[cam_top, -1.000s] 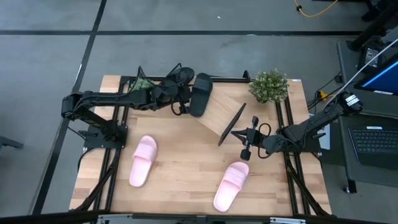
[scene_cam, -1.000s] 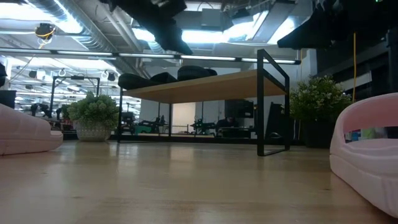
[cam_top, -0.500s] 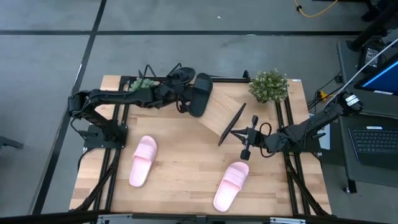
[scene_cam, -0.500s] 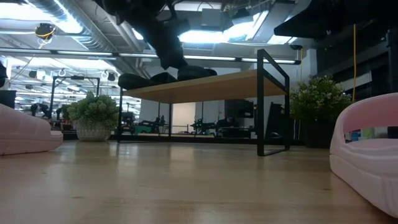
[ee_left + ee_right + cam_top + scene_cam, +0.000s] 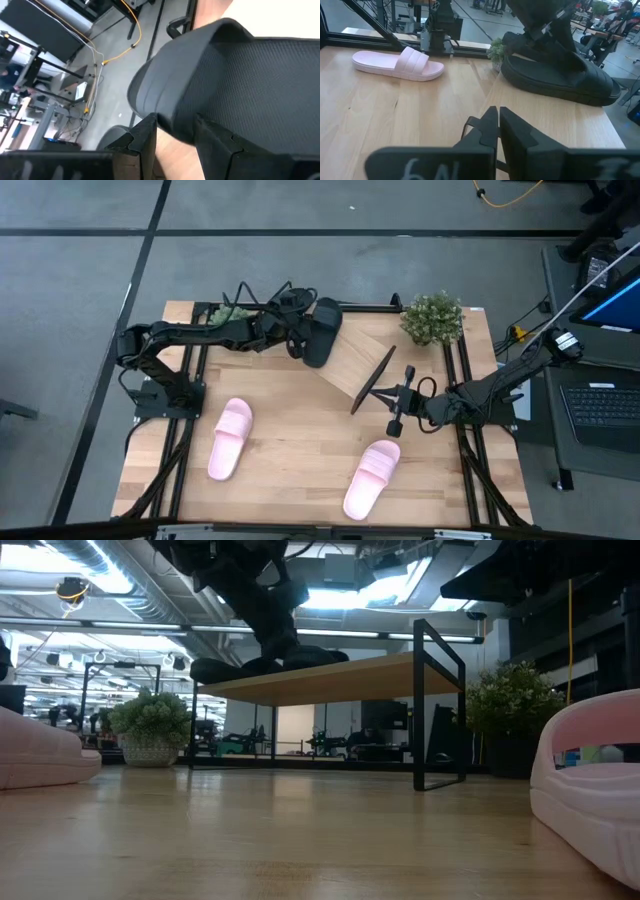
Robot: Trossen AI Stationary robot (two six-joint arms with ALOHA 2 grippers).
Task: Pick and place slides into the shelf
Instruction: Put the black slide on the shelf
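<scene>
A black slide (image 5: pixel 322 330) lies on the far-left end of the slanted light-wood shelf (image 5: pixel 358 362), seen on the shelf board (image 5: pixel 340 675) in the low view. A second dark slide (image 5: pixel 215 668) sits to its left, mostly hidden under my left arm from above. My left gripper (image 5: pixel 297 338) is down at the black slide's left side. One pink slide (image 5: pixel 230 438) lies sole-down on the table near-left, the other (image 5: pixel 372 478) near-right. My right gripper (image 5: pixel 377 393) is shut and waits at the shelf's near-right edge. My left gripper (image 5: pixel 175 120) has its fingers a little apart, with the black slide's rim (image 5: pixel 172 125) crossing between their tips. It comes from above and from the table's left side. The slide rests on the shelf board (image 5: pixel 560 115). Whether both pads press on the rim I cannot tell.
Two potted plants stand at the table's far edge, one far-left (image 5: pixel 226 314) and one far-right (image 5: pixel 432 316). The shelf's black frame (image 5: pixel 440 705) rises above the board. Bare tabletop lies between the two pink slides. A laptop sits off the table to the right.
My left gripper has come down from above the shelf onto the black slides and has reached a little toward the table's right. The right arm has risen slightly, and the pink slides have stayed where they were.
</scene>
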